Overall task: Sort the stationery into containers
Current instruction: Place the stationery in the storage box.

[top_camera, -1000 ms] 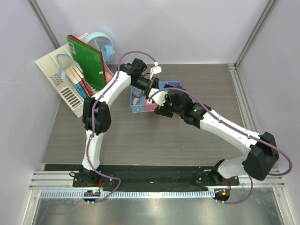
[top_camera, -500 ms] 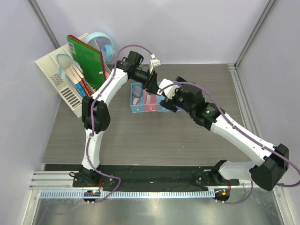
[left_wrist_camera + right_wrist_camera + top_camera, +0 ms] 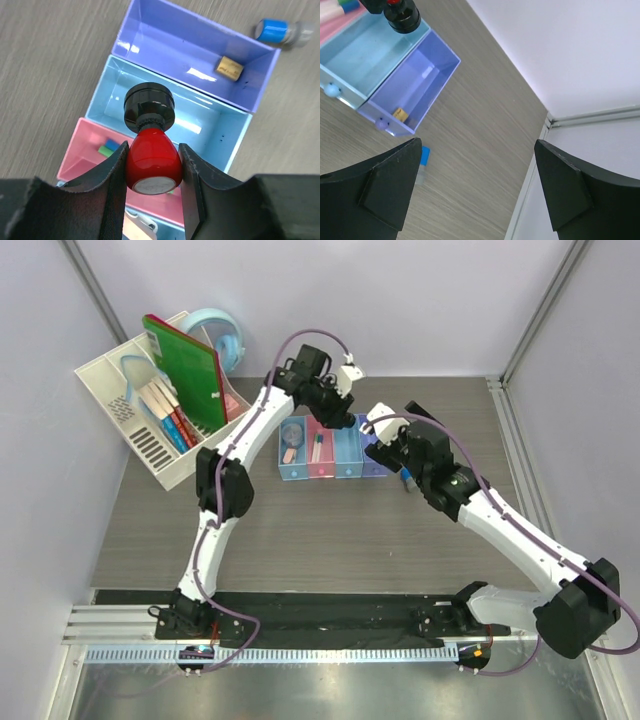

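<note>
Tightly clamped in left tool (image 3: 152, 150), red-and-black cylinder (image 3: 151, 161) over blue bin (image 3: 220, 131); right tool (image 3: 476, 165) spread, empty.

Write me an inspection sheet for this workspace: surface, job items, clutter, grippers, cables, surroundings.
Surface: grey wood-grain table; no spills seen.
Job's things: bin row at mid-table; orange block in the violet bin; pens in the pink bin; blue-grey cylinder loose on the table beside the violet bin.
Clutter: white organizer holding a green book; light-blue headphones behind it.
Grippers: left gripper shut on the red-and-black cylinder, above the blue bin; right gripper open, empty.
Cables: purple cables loop along both arms; no snag seen.
Surroundings: pale walls, metal frame posts; nothing else seen.
</note>
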